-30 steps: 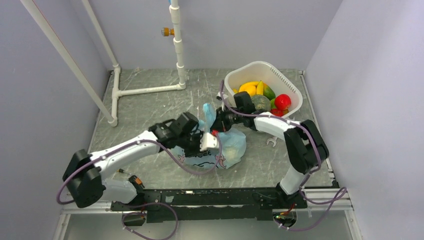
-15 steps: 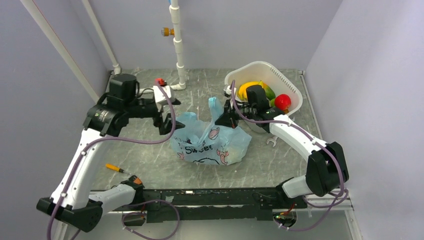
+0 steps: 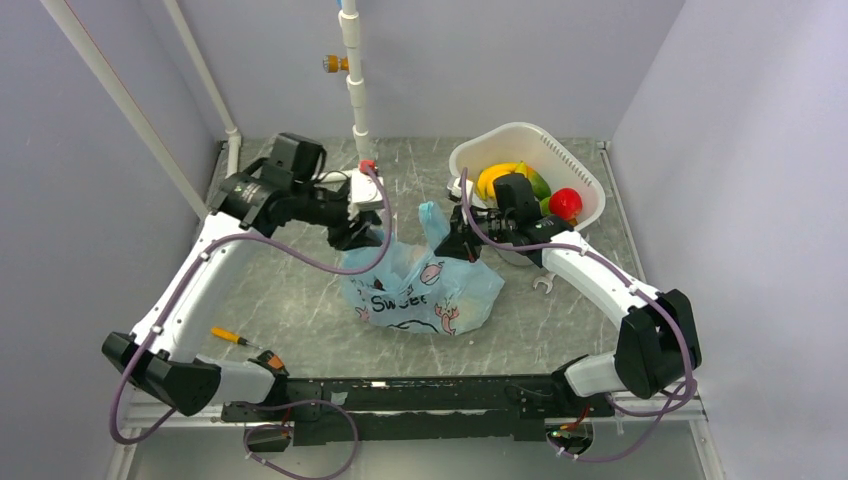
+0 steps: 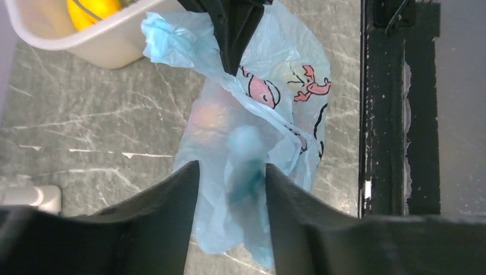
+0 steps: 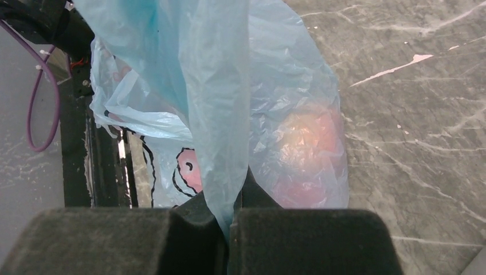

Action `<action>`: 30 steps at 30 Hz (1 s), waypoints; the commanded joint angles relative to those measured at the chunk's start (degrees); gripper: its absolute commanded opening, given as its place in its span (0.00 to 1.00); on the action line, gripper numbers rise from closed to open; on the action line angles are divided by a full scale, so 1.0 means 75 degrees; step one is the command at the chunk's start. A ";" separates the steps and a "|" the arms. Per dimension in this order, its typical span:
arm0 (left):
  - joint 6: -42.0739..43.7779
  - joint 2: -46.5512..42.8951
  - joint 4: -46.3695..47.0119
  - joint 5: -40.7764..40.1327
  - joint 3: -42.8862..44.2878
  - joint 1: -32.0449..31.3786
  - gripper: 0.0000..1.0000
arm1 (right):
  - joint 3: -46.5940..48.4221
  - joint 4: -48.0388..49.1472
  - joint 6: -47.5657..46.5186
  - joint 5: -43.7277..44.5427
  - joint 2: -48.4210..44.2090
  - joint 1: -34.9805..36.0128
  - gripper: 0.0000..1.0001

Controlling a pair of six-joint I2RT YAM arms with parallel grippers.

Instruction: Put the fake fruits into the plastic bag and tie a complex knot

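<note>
- Orange-handled screwdriver [image 3: 228, 337] lies on the bench [image 3: 290, 290], near left, well apart from everything else.
- Left gripper [image 4: 230, 169] is over the far-left edge of the plastic bag [image 3: 425, 290]. Its fingers [image 4: 172, 206] are spread, with a fold of blue film in the gap and no visible pinch, so it is released.
- White pipe [image 3: 355, 90] stands upright at the far edge, behind the left gripper.
- The bag sits mid-bench, bulging, with its printed side facing near. One handle [image 3: 432, 215] is drawn up and points far.
- A peach-pink fruit [image 5: 304, 143] shows through the film, inside the bag.
- Right gripper [image 5: 229, 215] is clenched on a strip of bag film, which runs straight between the closed pads. It holds the bag at its upper right, just below the raised handle.
- White basket [image 3: 575, 165] stands far right, just beside the right gripper, and holds a yellow fruit [image 3: 498, 180], a green fruit [image 3: 540, 183] and a red fruit [image 3: 565, 203].
</note>
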 commanded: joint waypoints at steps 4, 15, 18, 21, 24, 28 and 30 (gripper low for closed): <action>-0.1291 -0.0381 0.1209 -0.2691 -0.0401 -0.0709 0.00 | 0.0312 -0.0227 -0.0307 0.0232 -0.0299 -0.0028 0.00; -0.2723 -0.2460 0.3696 -0.7170 -0.2857 -0.1775 0.00 | 0.0779 -0.0436 0.0062 0.0843 -0.0521 -0.0033 0.59; -0.3824 -0.2238 0.3383 -0.6752 -0.2449 -0.1777 0.00 | 0.1026 0.0019 0.0668 0.1207 -0.0993 -0.0035 0.93; -0.4565 -0.2137 0.3266 -0.6815 -0.2328 -0.1781 0.00 | 0.1107 0.0777 0.1262 0.1181 -0.1513 0.0011 1.00; -0.4848 -0.2001 0.3157 -0.7147 -0.2154 -0.1784 0.00 | 0.1439 0.1137 0.1494 0.1411 -0.1612 0.0554 1.00; -0.4928 -0.1825 0.2993 -0.7293 -0.1846 -0.1841 0.00 | 0.1637 0.1716 0.1655 0.1780 -0.1206 0.1515 0.99; -0.4815 -0.1918 0.3133 -0.7226 -0.1952 -0.1923 0.00 | 0.1717 0.2209 0.1918 0.1897 -0.0702 0.1835 0.96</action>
